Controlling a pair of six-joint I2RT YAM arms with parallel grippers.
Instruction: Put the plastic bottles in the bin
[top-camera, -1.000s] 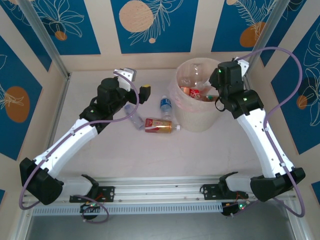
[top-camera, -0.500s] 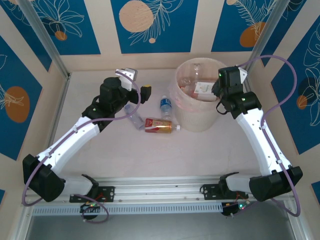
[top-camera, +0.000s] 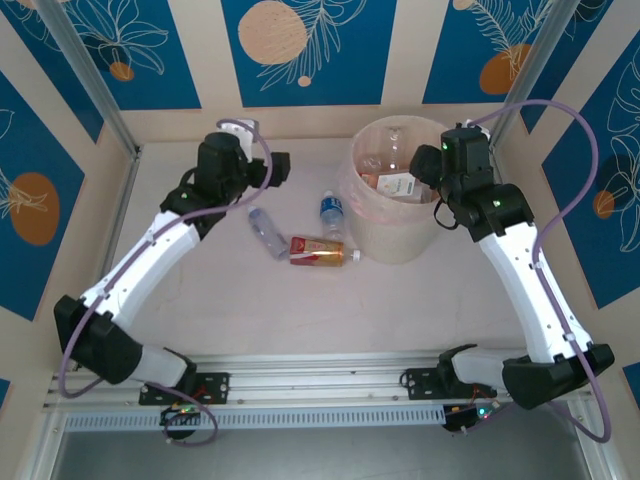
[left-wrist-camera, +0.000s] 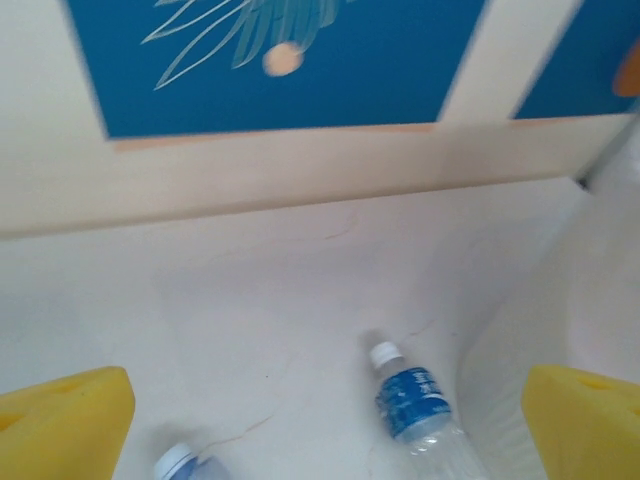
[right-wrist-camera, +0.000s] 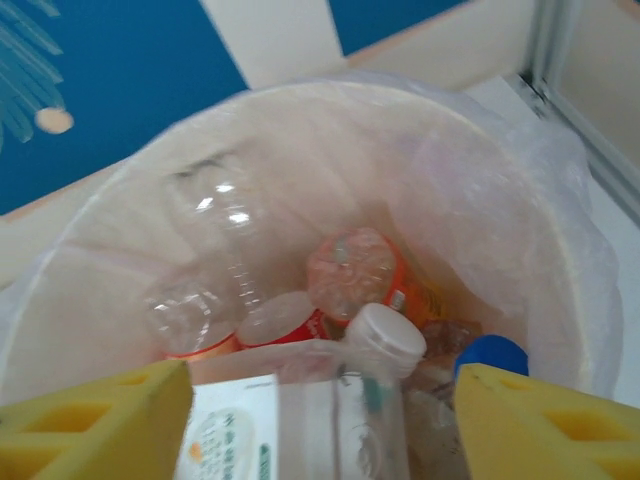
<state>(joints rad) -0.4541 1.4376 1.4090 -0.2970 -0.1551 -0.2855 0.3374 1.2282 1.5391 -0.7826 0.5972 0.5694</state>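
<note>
1. Our right pincer (top-camera: 428, 186) hangs over the bin (top-camera: 385, 242) so that whatever it lets go of lands inside.
2. Its pads are spread wide. A white-labelled bottle (right-wrist-camera: 300, 425) lies between them with a gap on one side, so we judge it released, not gripped.
3. The bin already holds several bottles, including an orange one (right-wrist-camera: 350, 275).
4. Our left pincer (top-camera: 276, 168) is open and empty, raised above the surface (top-camera: 320, 310) and looking down at the bottles lying there.
5. Three lie flat near the bin's foot: a blue-labelled one (top-camera: 332, 213), a clear one (top-camera: 265, 230) and a red-labelled one (top-camera: 320, 250).
6. We judge these fall to the left arm, being on its side.
</note>
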